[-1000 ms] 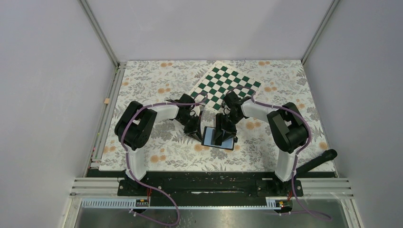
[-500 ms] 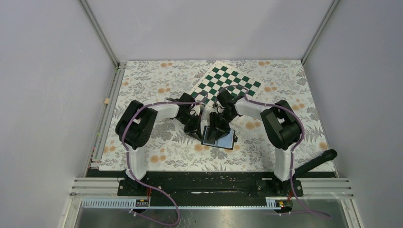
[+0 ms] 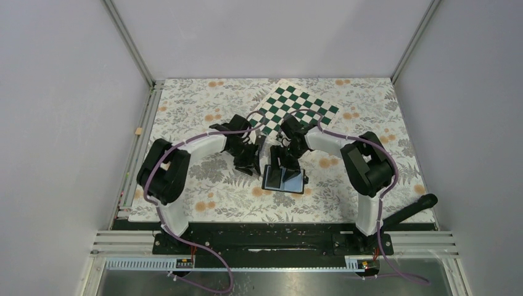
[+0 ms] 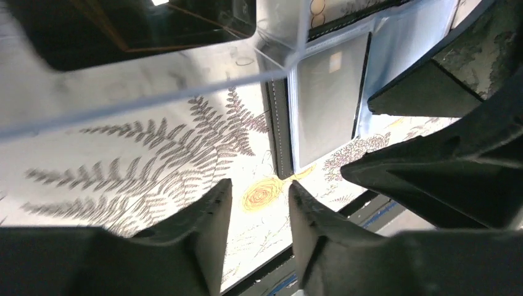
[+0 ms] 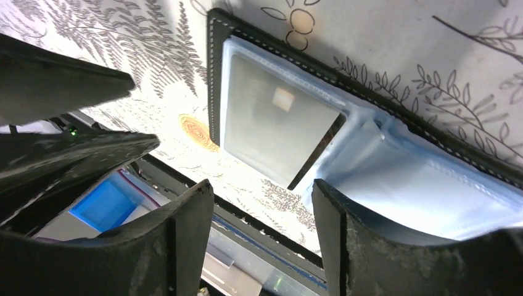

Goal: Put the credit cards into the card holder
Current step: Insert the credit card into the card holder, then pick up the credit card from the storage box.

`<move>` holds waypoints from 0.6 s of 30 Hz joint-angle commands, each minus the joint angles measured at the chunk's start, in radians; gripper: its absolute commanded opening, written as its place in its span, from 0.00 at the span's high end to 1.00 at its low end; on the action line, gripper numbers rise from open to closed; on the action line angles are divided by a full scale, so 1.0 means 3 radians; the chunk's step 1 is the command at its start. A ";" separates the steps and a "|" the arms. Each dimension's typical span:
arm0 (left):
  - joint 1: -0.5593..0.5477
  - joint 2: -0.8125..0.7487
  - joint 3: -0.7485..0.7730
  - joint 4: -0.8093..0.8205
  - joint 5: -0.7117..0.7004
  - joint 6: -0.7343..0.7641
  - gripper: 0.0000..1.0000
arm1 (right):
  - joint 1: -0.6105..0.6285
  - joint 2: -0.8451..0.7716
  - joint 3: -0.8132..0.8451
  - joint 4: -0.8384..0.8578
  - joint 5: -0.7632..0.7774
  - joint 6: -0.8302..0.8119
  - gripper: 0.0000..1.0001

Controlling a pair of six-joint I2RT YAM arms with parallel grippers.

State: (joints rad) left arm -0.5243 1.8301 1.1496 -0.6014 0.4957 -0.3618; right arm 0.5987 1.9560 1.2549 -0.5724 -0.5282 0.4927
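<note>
At surface [image 3: 203, 185] centre, card holder [image 3: 284, 179] open, card [image 5: 277, 126] in sleeve; left end effector [image 4: 259, 190], right end effector [image 5: 262, 186] both apart, empty.

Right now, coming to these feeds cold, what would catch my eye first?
The open wallet lies at the middle of the flowered cloth, with both arms crowded over it. The left gripper and the right gripper both hang open and empty. In the right wrist view a grey card sits under the wallet's clear sleeve. Behind the arms lies a green-and-white checkered board.
</note>
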 commanded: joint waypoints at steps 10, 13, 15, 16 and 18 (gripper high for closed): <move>0.0180 -0.0962 0.0286 0.0042 -0.1085 0.0067 0.30 | 0.0026 -0.0467 0.0331 -0.0118 0.0346 0.0023 0.22; 0.0352 -0.0978 0.0330 0.0084 -0.0980 0.0051 0.24 | 0.0028 -0.0412 0.0511 -0.0177 0.0406 0.0030 0.18; 0.0487 -0.0933 0.0379 0.0111 -0.0795 0.0051 0.23 | 0.0023 -0.0338 0.0668 -0.0251 0.0406 0.0021 0.18; 0.0548 -0.0903 0.0399 0.0123 -0.0677 0.0050 0.24 | 0.0024 -0.0288 0.0751 -0.0282 0.0401 0.0021 0.18; 0.0663 -0.0834 0.0441 0.0175 -0.0426 0.0047 0.25 | 0.0024 -0.0186 0.0932 -0.0345 0.0379 0.0027 0.17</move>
State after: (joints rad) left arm -0.3801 1.5608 1.2228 -0.6025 0.2588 -0.3477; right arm 0.5999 1.8599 1.4181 -0.6262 -0.4290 0.4961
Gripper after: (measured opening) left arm 0.762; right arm 0.822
